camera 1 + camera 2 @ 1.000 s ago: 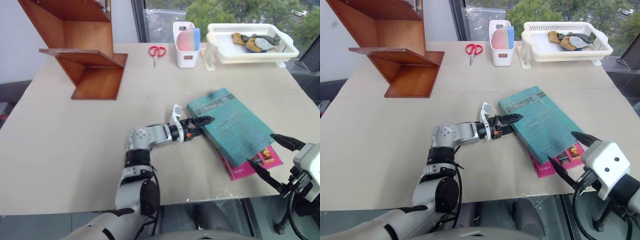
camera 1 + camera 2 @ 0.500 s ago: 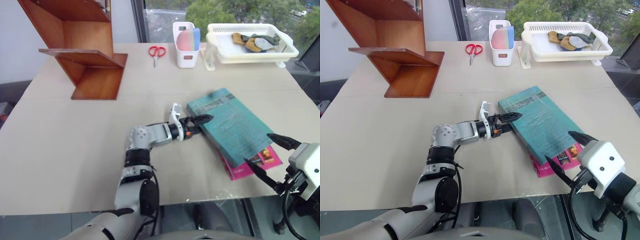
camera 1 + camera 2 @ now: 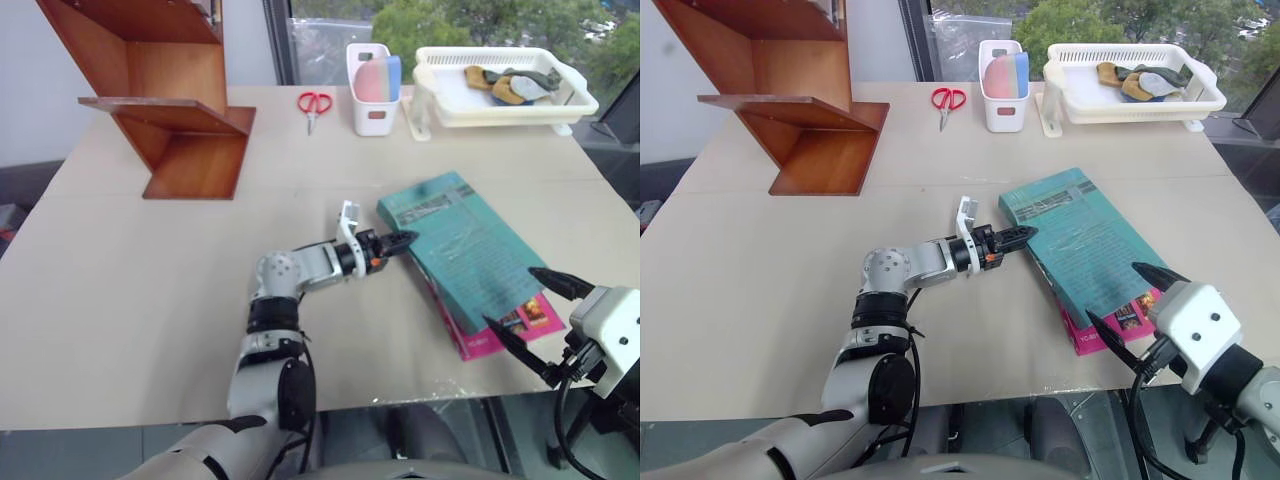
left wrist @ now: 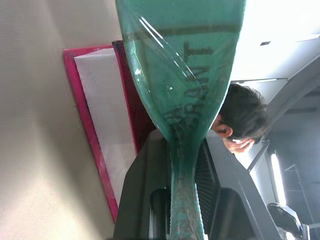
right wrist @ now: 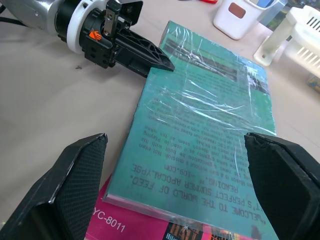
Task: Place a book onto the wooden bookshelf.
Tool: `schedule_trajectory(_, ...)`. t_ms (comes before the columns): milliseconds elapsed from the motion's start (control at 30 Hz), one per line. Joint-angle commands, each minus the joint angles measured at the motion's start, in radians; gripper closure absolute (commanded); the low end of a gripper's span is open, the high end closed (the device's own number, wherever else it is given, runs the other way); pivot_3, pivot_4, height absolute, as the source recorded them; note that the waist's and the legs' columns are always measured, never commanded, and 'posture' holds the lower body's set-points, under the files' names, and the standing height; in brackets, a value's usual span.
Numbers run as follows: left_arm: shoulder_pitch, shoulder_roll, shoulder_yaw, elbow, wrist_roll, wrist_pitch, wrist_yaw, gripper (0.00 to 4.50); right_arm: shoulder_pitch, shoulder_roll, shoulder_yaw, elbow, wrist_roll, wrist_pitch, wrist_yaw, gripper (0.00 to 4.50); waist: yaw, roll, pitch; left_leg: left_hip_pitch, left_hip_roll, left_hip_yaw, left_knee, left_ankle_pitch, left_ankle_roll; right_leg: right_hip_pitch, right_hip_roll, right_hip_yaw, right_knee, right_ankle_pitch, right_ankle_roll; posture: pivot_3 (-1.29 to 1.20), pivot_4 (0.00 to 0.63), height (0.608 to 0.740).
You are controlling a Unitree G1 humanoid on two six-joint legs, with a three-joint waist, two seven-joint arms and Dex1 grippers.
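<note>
Left gripper (image 3: 398, 241) clamped on the large thin teal-green plastic-wrapped book (image 3: 465, 250), centre-right of frame, atop a magenta-pink book (image 3: 490, 338). Right gripper (image 3: 1122, 308) spread wide, holding nothing. Lift slowly w/ firm pinch; wrap looks slippery. Reddish-brown wooden zigzag bookshelf (image 3: 165, 95) waits upper left.

You see left arm (image 3: 300, 270) as silver-grey metal segments, black ribbed joint rings, black cable looping lower centre. Wrist: white collar, small orange mark, white bracket. Left gripper (image 3: 400, 241): black tapered fingers. Right gripper (image 3: 540, 320), lower right: white rounded housing, two dark screws, black textured pointed fingers, black cables.
</note>
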Motion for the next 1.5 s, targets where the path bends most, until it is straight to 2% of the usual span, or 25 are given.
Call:
schedule_trajectory(33, -0.018, 0.028, 0.007, -0.021, -0.011, 0.014, 0.006, 4.29, -0.014, 0.013, 0.0, -0.022, -0.016, 0.007, 0.014, 0.0, -0.001, 0.0, 0.0, 0.0, 0.0, 0.0, 0.0, 0.0, 0.0, 0.0, 0.0, 0.0, 0.0, 0.0, 0.0, 0.0, 0.15, 0.74)
schedule_trajectory(233, -0.012, 0.12, 0.036, -0.06, -0.039, -0.035, -0.059, 4.29, -0.054, 0.035, 0.025, -0.006, -0.027, 0.008, 0.045, 0.0, -0.008, 0.0, 0.0, 0.001, 0.0, 0.0, 0.0, 0.0, 0.0, 0.0, 0.0, 0.0, 0.001, 0.0, 0.0, 0.0, 0.15, 0.74)
schedule_trajectory(500, -0.014, 0.35, -0.023, -0.187, 0.018, -0.215, -0.258, 4.29, -0.236, 0.016, 0.155, 0.105, -0.059, -0.002, 0.106, 0.0, -0.005, 0.0, 0.0, 0.002, 0.001, 0.001, 0.0, 0.0, 0.0, 0.0, 0.0, 0.001, 0.001, 0.0, 0.0, 0.0, 0.15, 0.74)
schedule_trajectory(633, -0.015, 0.489, -0.12, -0.284, 0.18, -0.455, -0.364, 4.29, -0.383, 0.004, 0.246, 0.187, -0.073, 0.001, 0.144, 0.0, -0.005, 0.0, 0.0, 0.001, 0.001, 0.002, 0.0, 0.0, 0.0, 0.0, 0.0, 0.001, 0.001, 0.0, 0.0, 0.0, 0.15, 0.74)
schedule_trajectory(733, 0.021, 0.582, -0.22, -0.346, 0.378, -0.74, -0.431, 4.29, -0.466, 0.003, 0.305, 0.247, -0.082, -0.015, 0.187, 0.0, -0.005, 0.0, 0.0, 0.002, 0.001, 0.002, 0.0, 0.0, 0.0, 0.0, 0.0, 0.002, 0.001, 0.0, 0.0, 0.0, 0.15, 0.74)
schedule_trajectory(833, 0.124, 0.78, -0.389, -0.443, 0.602, -1.022, -0.614, 4.29, -0.511, 0.007, 0.337, 0.317, -0.111, -0.057, 0.232, 0.0, -0.005, 0.0, 0.0, 0.002, 0.001, 0.004, -0.002, 0.0, 0.0, 0.0, 0.0, 0.003, 0.001, 0.0, -0.001, 0.0, 0.15, 0.74)
schedule_trajectory(900, 0.169, 0.85, -0.385, -0.492, 0.611, -1.053, -0.659, 4.29, -0.531, 0.021, 0.347, 0.355, -0.119, -0.089, 0.256, 0.0, -0.004, 0.0, 0.0, 0.002, 0.001, 0.006, -0.002, 0.0, 0.0, 0.0, -0.001, 0.003, 0.0, 0.0, -0.001, 0.0, 0.15, 0.74)
schedule_trajectory(967, 0.153, 0.879, -0.332, -0.486, 0.6, -1.096, -0.652, 4.29, -0.562, 0.031, 0.372, 0.399, -0.14, -0.113, 0.269, 0.0, -0.003, 0.0, 0.0, 0.002, 0.001, 0.007, -0.003, 0.0, 0.0, -0.001, -0.001, 0.004, -0.001, 0.0, -0.001, 0.0, 0.15, 0.74)
schedule_trajectory(1100, -0.006, 0.957, -0.265, -0.416, 0.639, -1.218, -0.638, 4.29, -0.643, 0.06, 0.437, 0.457, -0.158, -0.14, 0.301, 0.0, -0.004, -0.001, 0.004, 0.002, 0.003, 0.005, -0.001, 0.0, 0.0, -0.002, 0.001, 0.003, 0.002, 0.0, -0.001, 0.0, 0.15, 0.74)
schedule_trajectory(1267, -0.222, 1.056, -0.368, -0.375, 0.866, -1.425, -0.644, 4.29, -0.704, 0.086, 0.47, 0.505, -0.178, -0.155, 0.313, 0.0, 0.005, -0.003, 0.005, 0.001, 0.002, 0.007, 0.0, 0.0, 0.0, -0.001, 0.0, 0.003, 0.0, 0.0, 0.0, 0.0, 0.15, 0.74)
schedule_trajectory(1367, -0.362, 1.059, -0.41, -0.367, 0.916, -1.43, -0.66, 4.29, -0.736, 0.098, 0.489, 0.526, -0.191, -0.161, 0.324, 0.0, 0.018, -0.003, 0.006, 0.0, 0.002, 0.007, 0.0, 0.0, 0.0, -0.002, 0.0, 0.003, 0.0, 0.0, 0.0, 0.0, 0.15, 0.74)
schedule_trajectory(1433, -0.405, 1.064, -0.434, -0.342, 0.939, -1.478, -0.69, 4.29, -0.747, 0.103, 0.497, 0.531, -0.198, -0.161, 0.325, 0.0, 0.02, -0.002, 0.006, 0.0, 0.002, 0.006, 0.0, 0.0, 0.0, -0.002, 0.001, 0.003, 0.0, 0.0, 0.0, 0.0, 0.15, 0.74)
schedule_trajectory(1500, -0.449, 1.096, -0.462, -0.301, 0.965, -1.444, -0.753, 4.29, -0.771, 0.116, 0.495, 0.548, -0.194, -0.172, 0.326, 0.0, 0.019, -0.002, 0.006, 0.001, 0.002, 0.007, 0.0, 0.0, 0.0, -0.002, 0.001, 0.003, 0.001, 0.0, 0.0, 0.0, 0.15, 0.74)
